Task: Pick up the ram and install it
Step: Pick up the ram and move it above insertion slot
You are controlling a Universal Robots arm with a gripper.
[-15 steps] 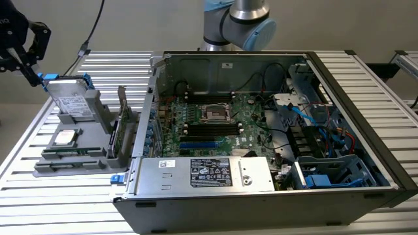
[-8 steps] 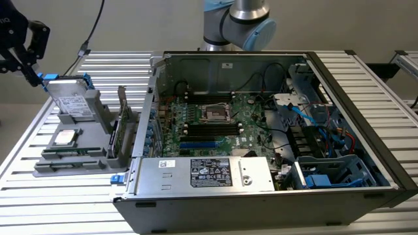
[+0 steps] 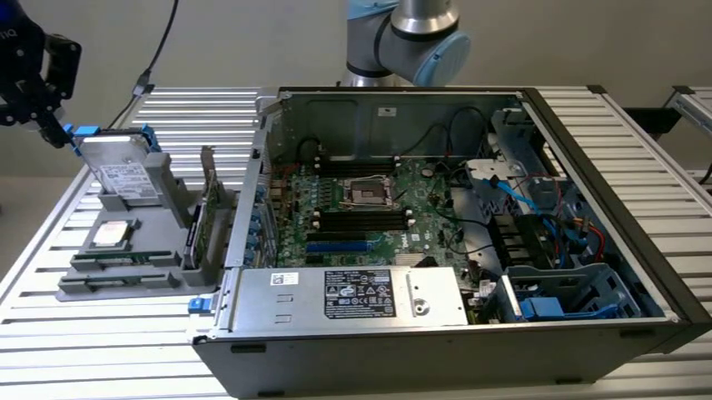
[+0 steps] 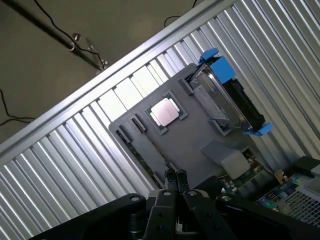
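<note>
Down in front of the claw (image 4: 175,176), pressed together and empty, the ram (image 4: 156,150) stands on edge in the gray tray (image 4: 196,131). Looks light, stiff, fragile; I'd pinch its 2 flat faces mid-length.

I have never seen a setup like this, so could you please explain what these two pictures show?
This is a robot arm working at a slatted metal table. One picture comes from a camera off to the side; the other from a camera on the arm's wrist, looking down past its hand. On the table lies an open computer case with its motherboard exposed. At the exterior view's left of it sits a grey parts holder carrying a hard drive in a blue frame, a processor chip and an upright green card. The hand hangs above that holder. It holds nothing.
</note>
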